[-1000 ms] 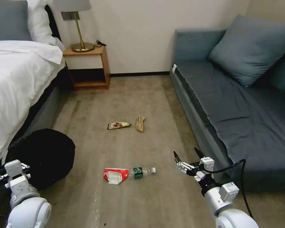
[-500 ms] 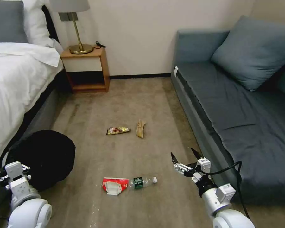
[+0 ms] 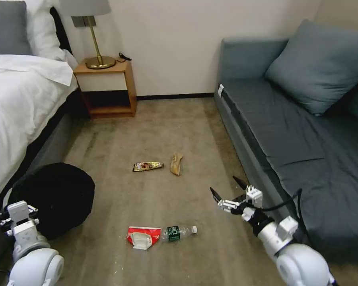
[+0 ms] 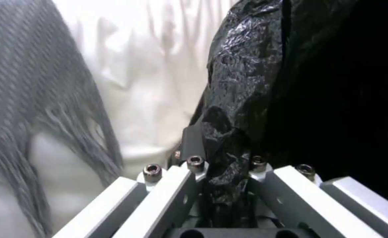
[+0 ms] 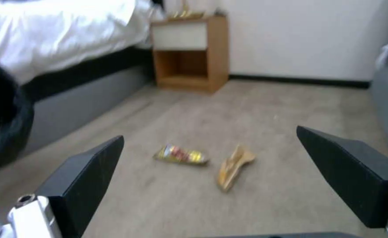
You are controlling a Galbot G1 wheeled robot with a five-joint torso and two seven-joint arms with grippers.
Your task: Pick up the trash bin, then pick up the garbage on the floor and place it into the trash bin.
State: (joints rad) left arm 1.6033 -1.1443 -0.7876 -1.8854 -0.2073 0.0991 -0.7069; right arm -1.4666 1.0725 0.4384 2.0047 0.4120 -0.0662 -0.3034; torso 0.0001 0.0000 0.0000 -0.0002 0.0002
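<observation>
Left gripper (image 4: 222, 172): clamped on the black bag at the trash bin (image 3: 53, 196) rim, low by the bed (image 3: 16, 103).
Right gripper (image 3: 228, 190): jaws spread wide, empty, hovering above the floor near the sofa (image 3: 290, 131).
Garbage: wrapper (image 3: 142, 236) touching bottle (image 3: 179, 231) nearby; snack packet (image 3: 147, 166) and peel (image 3: 176, 163) farther on.
Step in hand: reach for litter; I'd lower straight over one piece, keeping the bin steady.
Views: the left wrist reveals the pinched bag; the right wrist lines up packet and peel between its fingers.
</observation>
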